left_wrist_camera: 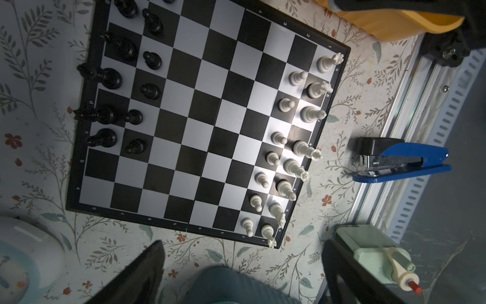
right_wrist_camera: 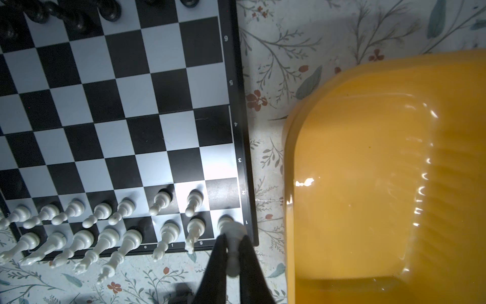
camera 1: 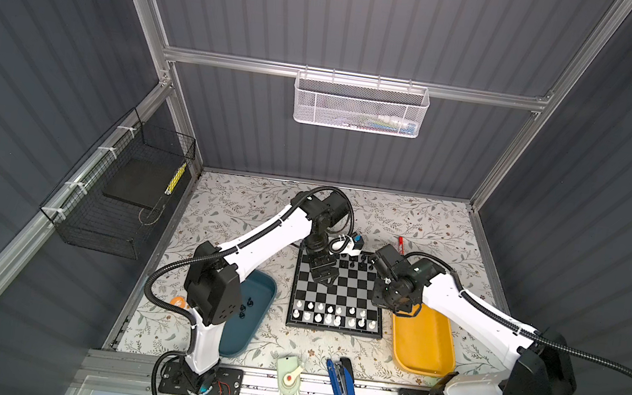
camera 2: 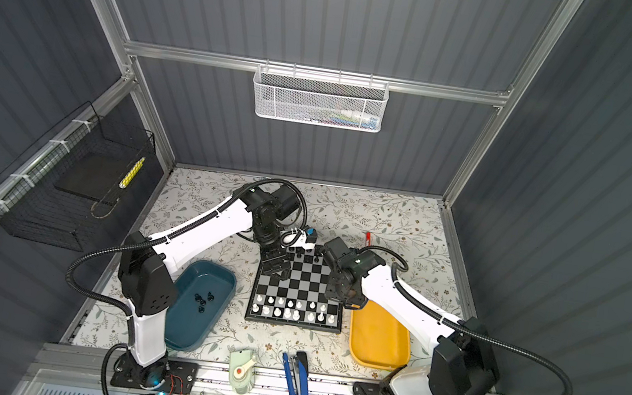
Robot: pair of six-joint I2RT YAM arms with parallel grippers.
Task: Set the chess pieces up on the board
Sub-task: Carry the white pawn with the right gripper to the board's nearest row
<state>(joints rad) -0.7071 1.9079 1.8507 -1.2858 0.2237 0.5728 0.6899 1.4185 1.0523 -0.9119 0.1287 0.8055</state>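
The board (right_wrist_camera: 240,142) bears coordinates on its rim. In the right wrist view, 6, 5, 4, 3, 2, 1 run along one edge and e, g along the next, with what may be f between. In the left wrist view, 8 to 1 line another edge.

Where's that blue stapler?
In both top views the stapler lies in front of the board, just right of the green sharpener.

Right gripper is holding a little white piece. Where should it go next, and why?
Probably lower the white piece onto the empty square ending the pawn row on the board. Seven white pawns stand there, that square is the only gap, and the right gripper is shut on the piece.
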